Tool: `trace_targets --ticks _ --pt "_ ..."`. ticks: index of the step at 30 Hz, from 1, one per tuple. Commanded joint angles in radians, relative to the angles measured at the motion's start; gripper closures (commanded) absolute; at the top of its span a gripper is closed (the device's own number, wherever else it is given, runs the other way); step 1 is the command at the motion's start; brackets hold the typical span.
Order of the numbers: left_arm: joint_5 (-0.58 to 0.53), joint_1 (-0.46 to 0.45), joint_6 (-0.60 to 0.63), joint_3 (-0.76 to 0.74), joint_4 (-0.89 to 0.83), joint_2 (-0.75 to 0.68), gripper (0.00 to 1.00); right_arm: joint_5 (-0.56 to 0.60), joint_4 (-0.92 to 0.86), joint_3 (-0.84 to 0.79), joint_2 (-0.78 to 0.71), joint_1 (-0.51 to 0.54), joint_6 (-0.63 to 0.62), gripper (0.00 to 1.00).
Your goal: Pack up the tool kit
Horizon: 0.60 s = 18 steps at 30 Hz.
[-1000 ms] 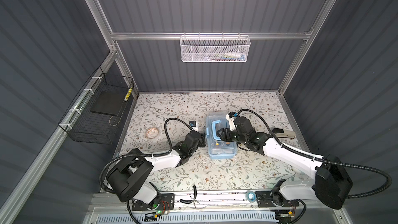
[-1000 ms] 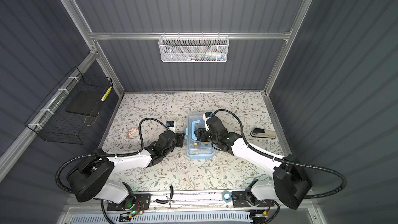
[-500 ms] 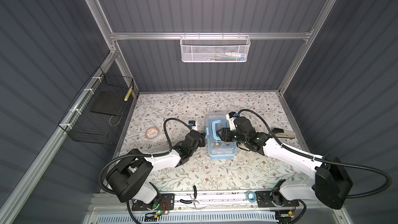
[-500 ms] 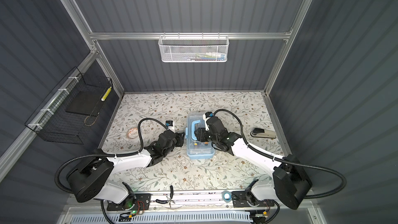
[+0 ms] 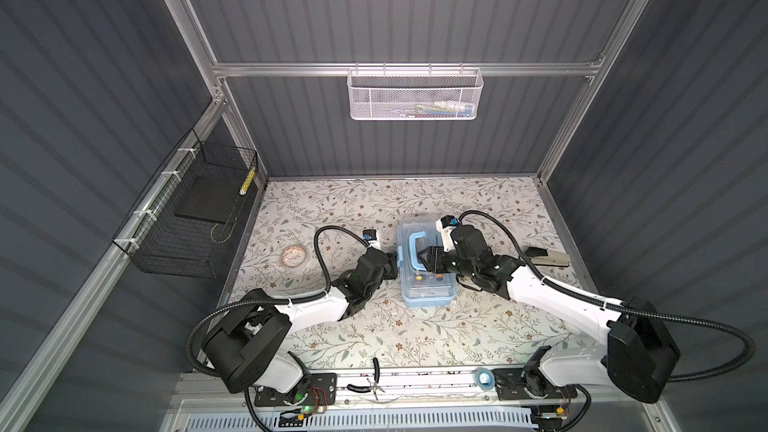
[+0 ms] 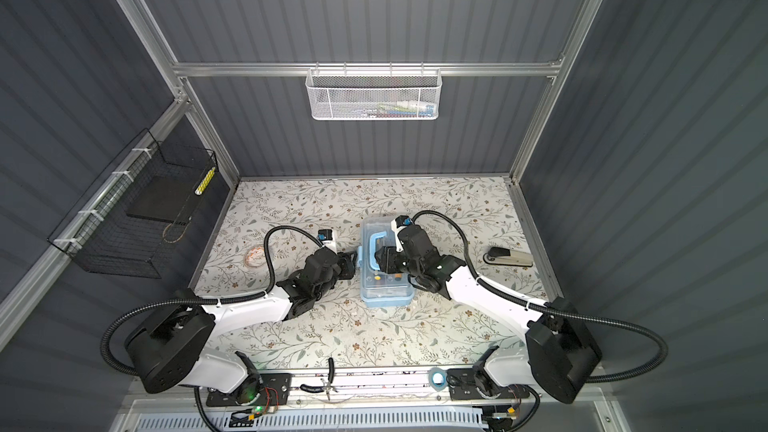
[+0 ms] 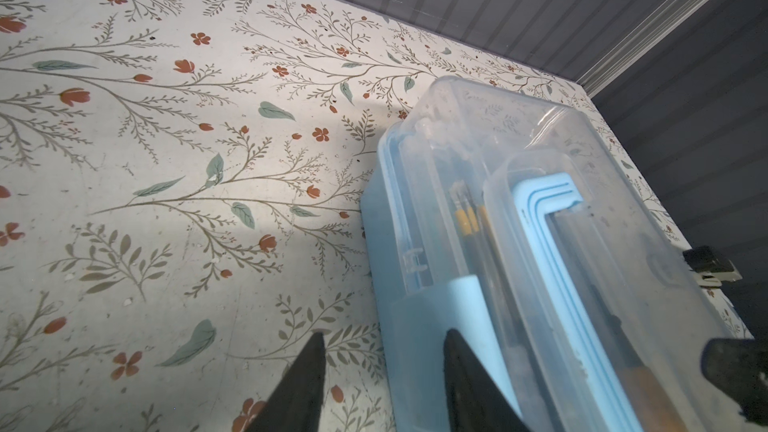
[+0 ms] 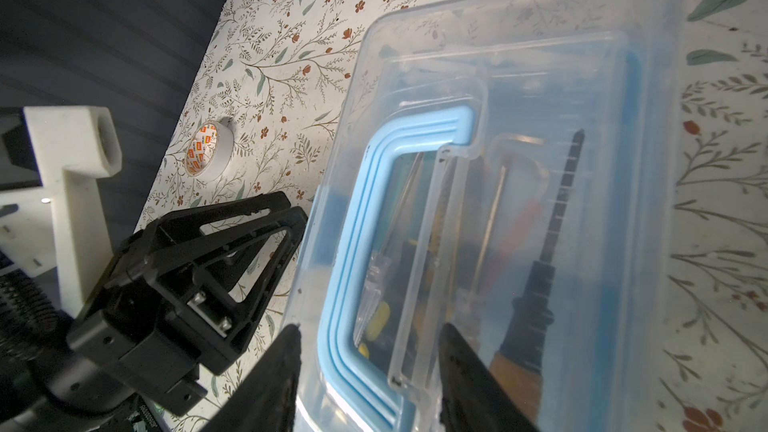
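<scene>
Several tools [image 8: 536, 284] sit in the lidded box [image 5: 428, 302]; left fingers [image 7: 303, 380] and right fingers [image 8: 469, 376] half open, empty; latching seemingly remains

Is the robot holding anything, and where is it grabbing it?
Cannot tell. The right gripper straddles the blue handle of the tool box, but a pinch isn't visible. The left gripper, open, holds nothing.

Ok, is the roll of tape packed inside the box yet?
No, the roll of tape lies on the table, apart from the box.
</scene>
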Motion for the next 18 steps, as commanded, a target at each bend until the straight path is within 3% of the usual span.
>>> trace_targets --ticks 1,18 --pt "0.027 -0.002 -0.023 0.027 0.021 0.016 0.53 -0.016 -0.044 -0.009 0.023 0.003 0.002 0.45" --pt "0.099 -0.002 -0.073 0.031 0.037 0.035 0.54 -0.024 -0.046 0.008 0.06 0.011 -0.003 0.45"
